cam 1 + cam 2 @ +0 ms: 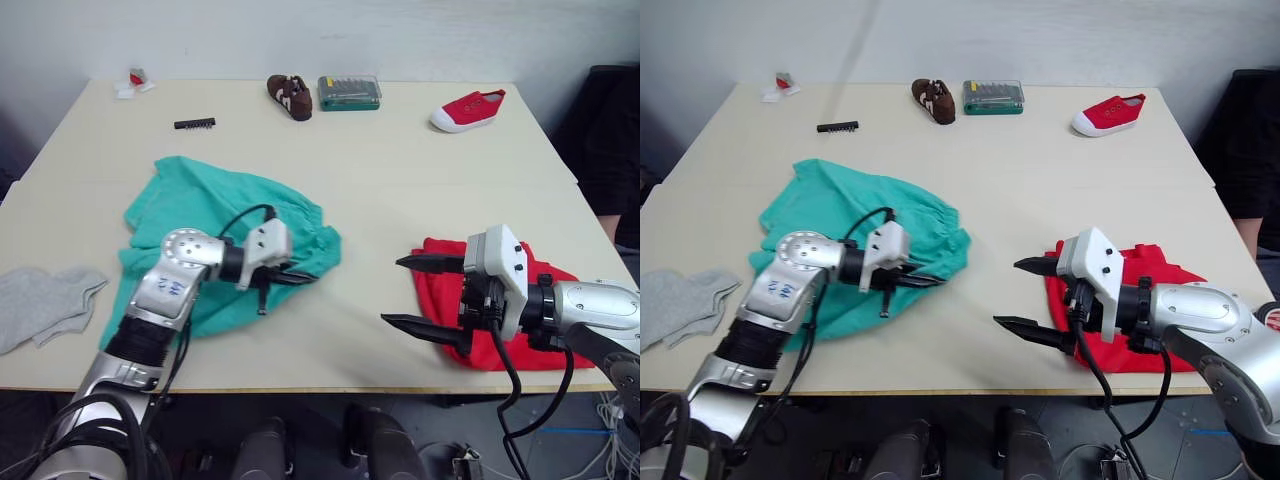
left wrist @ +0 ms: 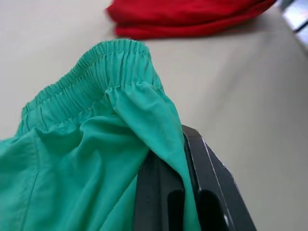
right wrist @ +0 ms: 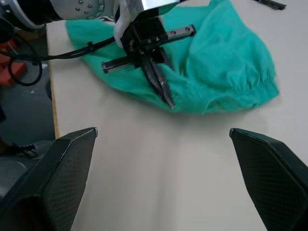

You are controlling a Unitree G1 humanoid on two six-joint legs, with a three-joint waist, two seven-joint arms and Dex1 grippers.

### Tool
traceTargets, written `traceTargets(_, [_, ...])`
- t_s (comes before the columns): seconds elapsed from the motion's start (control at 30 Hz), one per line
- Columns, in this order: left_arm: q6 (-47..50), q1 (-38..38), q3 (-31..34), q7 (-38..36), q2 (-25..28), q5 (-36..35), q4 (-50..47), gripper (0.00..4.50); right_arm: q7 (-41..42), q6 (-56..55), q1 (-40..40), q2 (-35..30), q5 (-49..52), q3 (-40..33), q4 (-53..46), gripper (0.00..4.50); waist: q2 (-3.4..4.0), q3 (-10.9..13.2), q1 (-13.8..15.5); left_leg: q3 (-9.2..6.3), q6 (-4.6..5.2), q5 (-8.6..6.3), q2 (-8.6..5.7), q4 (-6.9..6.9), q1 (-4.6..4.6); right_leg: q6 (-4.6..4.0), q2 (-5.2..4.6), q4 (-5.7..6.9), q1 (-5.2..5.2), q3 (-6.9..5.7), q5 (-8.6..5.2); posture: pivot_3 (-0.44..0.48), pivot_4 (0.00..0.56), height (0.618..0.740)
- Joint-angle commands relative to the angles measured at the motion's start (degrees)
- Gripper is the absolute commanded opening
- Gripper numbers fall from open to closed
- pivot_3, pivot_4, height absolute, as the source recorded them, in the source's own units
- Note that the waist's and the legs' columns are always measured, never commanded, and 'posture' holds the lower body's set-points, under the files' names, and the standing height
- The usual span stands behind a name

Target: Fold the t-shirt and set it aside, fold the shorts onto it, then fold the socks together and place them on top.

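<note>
Nearest us, at the front of the tabletop (image 1: 380, 200), we list the right end effector (image 1: 425, 293): two black fingers spread wide, nothing between them, one tip pointing across the bare surface and the other just above it. It hangs above the left part of the t-shirt (image 1: 530, 340), which we record as a flattened red bundle at the front right, close to the tabletop's near edge.

Left end effector (image 1: 915, 281): fingers drawn narrow, pinched on a fold of the shorts (image 1: 855, 225) near the gathered waistband. In the left wrist view we see teal cloth draped over and between the black fingers (image 2: 207, 163), with the elastic waist (image 2: 91, 72) bunched beyond them.

Shorts: teal-green, loosely crumpled, lying left of centre, well apart from the t-shirt, with a strip of bare tabletop between the two.

Socks (image 1: 40, 300): light grey, lying flat at the far left near the front edge, just beside the shorts; we cannot tell whether they touch.

Along the back of the tabletop, from left to right, we note:
- a small red-and-white item (image 1: 133, 82)
- a black bit strip (image 1: 194, 124)
- a brown shoe (image 1: 289, 96)
- a green bit case (image 1: 349, 92)
- a red sneaker (image 1: 467, 109)
</note>
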Motion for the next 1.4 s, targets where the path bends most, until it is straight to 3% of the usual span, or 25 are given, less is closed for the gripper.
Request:
traceTargets(0.03, [3.8, -0.6, -2.2, -0.6, -1.3, -0.7, -3.5, 0.03, 0.6, -3.6, 2.3, -1.7, -4.5, 0.2, -2.4, 4.50, 0.00, 0.0, 0.0, -0.03, -0.03, 0.04, 0.01, 0.00, 0.00, 0.00, 0.01, 0.02, 0.00, -0.01, 0.00, 0.000, 0.150, 0.740])
traceTargets(0.3, [13.7, 3.2, -0.2, -4.2, 2.9, -7.1, -11.9, 0.03, 1.0, -8.5, 7.6, -1.9, -11.4, 1.6, -2.8, 4.50, -0.01, 0.0, 0.1, -0.11, -0.08, 0.09, 0.05, 0.00, 0.01, -0.03, 0.05, 0.06, -0.01, 0.00, -0.02, 0.000, 0.150, 0.740])
traceTargets(0.33, [14.2, 3.7, 0.4, -4.6, 3.5, -8.2, -12.8, 0.21, 0.9, -8.9, 7.5, -1.7, -12.0, 2.0, -2.6, 4.50, -0.01, 0.0, 0.2, -0.11, -0.09, 0.11, 0.05, 0.00, 0.00, -0.03, 0.04, 0.06, -0.01, -0.01, -0.02, 0.000, 0.150, 0.740])
traceTargets(0.43, [16.1, 4.5, 2.9, -4.8, 4.2, -11.5, -14.9, 0.91, 0.9, -10.3, 7.0, -1.3, -14.0, 3.8, -1.7, 4.50, -0.01, 0.0, 0.3, -0.15, -0.07, 0.13, 0.02, 0.00, 0.00, -0.04, 0.01, 0.08, -0.01, -0.02, -0.02, 0.000, 0.150, 0.740])
traceTargets(0.53, [20.3, 5.3, 10.5, -4.3, 6.5, -18.0, -16.8, 1.84, 3.2, -13.0, 5.8, -2.1, -17.8, 7.9, -0.4, 4.50, -0.02, 0.0, 0.3, -0.16, -0.06, 0.14, 0.00, 0.00, 0.00, -0.04, -0.01, 0.09, 0.00, -0.01, -0.02, 0.000, 0.150, 0.740])
traceTargets(0.63, [17.3, 8.7, 12.4, -4.4, 11.1, -16.0, -17.4, 2.85, 5.8, -14.8, 5.0, -2.8, -19.3, 9.9, 0.8, 4.50, -0.01, 0.0, 0.0, -0.17, -0.11, 0.17, 0.02, 0.00, 0.01, -0.06, 0.00, 0.10, -0.01, -0.01, -0.04, 0.000, 0.150, 0.740])
traceTargets(0.73, [5.5, 18.9, 15.7, -4.8, 20.3, -7.4, -14.4, 3.79, 6.0, -21.4, 2.4, -1.3, -26.5, 15.0, 5.1, 4.50, -0.01, 0.0, -1.0, -0.11, -0.16, 0.17, 0.04, -0.03, 0.13, -0.15, 0.01, 0.17, 0.01, -0.01, -0.11, 0.000, 0.150, 0.740])
traceTargets(0.8, [1.6, 25.4, 19.8, -4.8, 24.3, -6.0, -13.9, 4.44, 6.8, -26.6, 1.1, -0.5, -31.1, 18.5, 8.3, 4.50, -0.07, 0.0, -1.3, -0.04, -0.20, 0.16, 0.07, -0.10, 0.21, -0.24, 0.02, 0.20, 0.01, 0.00, -0.16, 0.000, 0.150, 0.740])
traceTargets(0.93, [-1.2, 39.5, 30.4, -7.3, 28.9, -7.8, -17.9, 4.47, 7.8, -37.2, -1.6, 2.3, -38.8, 23.9, 15.0, 4.50, -0.11, 0.1, -1.0, -0.14, -0.33, 0.04, 0.15, -0.12, 0.18, -0.38, 0.01, 0.21, -0.07, -0.09, -0.25, 0.000, 0.150, 0.740])
traceTargets(1.07, [-8.5, 51.3, 39.0, -7.1, 29.3, -4.1, -20.2, 4.47, 7.3, -44.9, -5.7, 7.5, -43.3, 27.5, 21.8, 4.50, -0.09, 0.1, -1.1, -0.15, -0.31, -0.03, 0.11, -0.12, 0.17, -0.40, -0.09, 0.18, -0.06, -0.09, -0.25, 0.000, 0.150, 0.740])
traceTargets(1.27, [-20.4, 54.4, 39.4, -2.3, 29.1, 3.4, -14.2, 4.47, 9.2, -51.1, -8.2, 11.6, -46.3, 30.4, 28.3, 4.50, -0.09, 0.1, -1.1, -0.23, -0.34, -0.04, 0.14, -0.12, 0.18, -0.46, -0.10, 0.24, -0.05, -0.16, -0.28, 0.000, 0.150, 0.740])
traceTargets(1.37, [-25.1, 52.0, 37.3, 1.5, 29.0, 7.3, -9.1, 4.50, 9.2, -52.7, -9.2, 13.2, -47.3, 30.9, 31.2, 3.93, -0.07, 0.1, -1.2, -0.21, -0.27, -0.09, 0.15, -0.14, 0.20, -0.48, -0.09, 0.29, -0.05, -0.16, -0.29, 0.000, 0.150, 0.740])
traceTargets(1.4, [-26.1, 50.9, 36.6, 2.5, 29.0, 8.0, -7.2, 4.31, 9.0, -53.0, -9.3, 13.7, -47.4, 30.9, 32.0, 3.57, -0.05, 0.1, -1.2, -0.21, -0.26, -0.10, 0.16, -0.15, 0.20, -0.48, -0.09, 0.31, -0.06, -0.16, -0.30, 0.000, 0.150, 0.740])
